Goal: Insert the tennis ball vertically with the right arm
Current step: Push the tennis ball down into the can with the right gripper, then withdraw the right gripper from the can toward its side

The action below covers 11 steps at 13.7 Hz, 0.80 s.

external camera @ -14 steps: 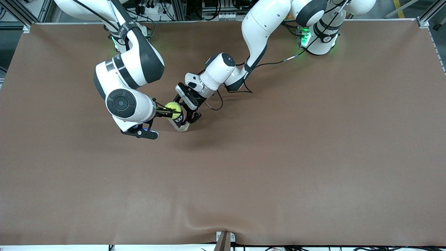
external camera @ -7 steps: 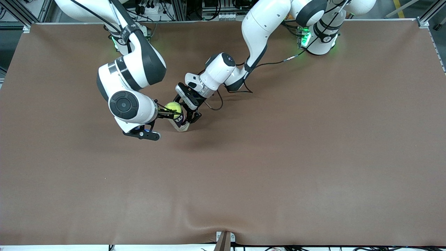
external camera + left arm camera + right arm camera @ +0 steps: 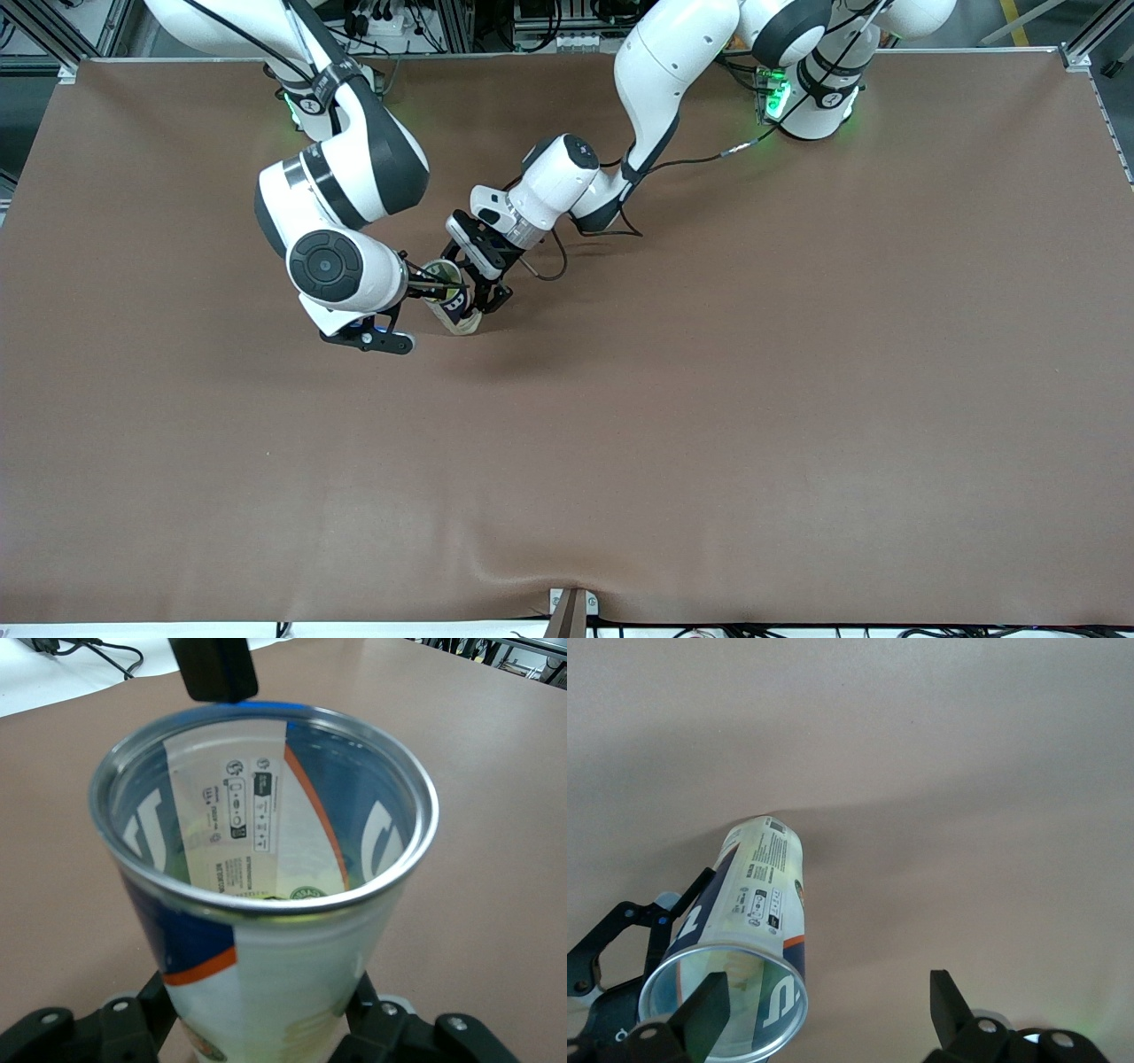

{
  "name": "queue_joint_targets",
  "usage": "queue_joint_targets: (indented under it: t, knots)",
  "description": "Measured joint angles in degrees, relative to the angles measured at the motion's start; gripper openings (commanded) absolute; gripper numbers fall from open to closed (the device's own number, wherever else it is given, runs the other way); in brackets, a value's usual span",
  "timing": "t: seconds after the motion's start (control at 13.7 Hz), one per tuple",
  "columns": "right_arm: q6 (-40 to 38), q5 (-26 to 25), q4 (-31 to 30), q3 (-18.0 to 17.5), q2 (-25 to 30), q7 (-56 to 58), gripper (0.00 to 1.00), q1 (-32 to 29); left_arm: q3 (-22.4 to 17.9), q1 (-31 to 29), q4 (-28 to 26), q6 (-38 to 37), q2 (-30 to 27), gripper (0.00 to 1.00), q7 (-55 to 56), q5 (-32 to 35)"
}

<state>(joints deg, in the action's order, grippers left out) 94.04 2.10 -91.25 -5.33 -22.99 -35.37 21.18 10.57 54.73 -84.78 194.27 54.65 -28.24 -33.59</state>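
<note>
Brown desk (image 3: 709, 425) carries an upright clear plastic can with blue-white label (image 3: 266, 904), gripped low by our left tool (image 3: 476, 297). Our right tool (image 3: 443, 285) hangs wide and empty over its rim; a yellow-green ball (image 3: 440, 280) shows inside. We judge insertion done, so next we lift straight clear.

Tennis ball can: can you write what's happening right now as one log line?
left gripper: shut on can, upright on table | right gripper: open over can mouth | tennis ball: inside can

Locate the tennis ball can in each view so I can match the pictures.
Front view: tennis ball can upright between both arms, held by the left claw.
Left wrist view: fills the frame, open rim up.
Right wrist view: lower corner.
Shared landmark: brown table.
</note>
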Motion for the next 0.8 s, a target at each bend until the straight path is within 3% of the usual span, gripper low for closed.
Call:
queue_joint_targets:
  t: [0.15, 0.44, 0.8]
  knots:
    - [-0.87, 0.00, 0.41, 0.25, 0.28, 0.00, 1.00, -0.18, -0.01, 0.00, -0.01, -0.01, 0.03, 0.98, 0.00, 0.00]
    - [-8.34, -0.03, 5.98, 0.84, 2.01, 0.41, 1.00, -2.36, 0.00, 0.02, -0.01, -0.02, 0.09, 1.00, 0.19, -1.10]
    - [-17.44, -0.20, 13.17, 1.35, 6.66, 10.27, 1.00, -11.20, 0.03, 0.07, 0.31, -0.02, 0.08, 1.00, 1.21, -1.40]
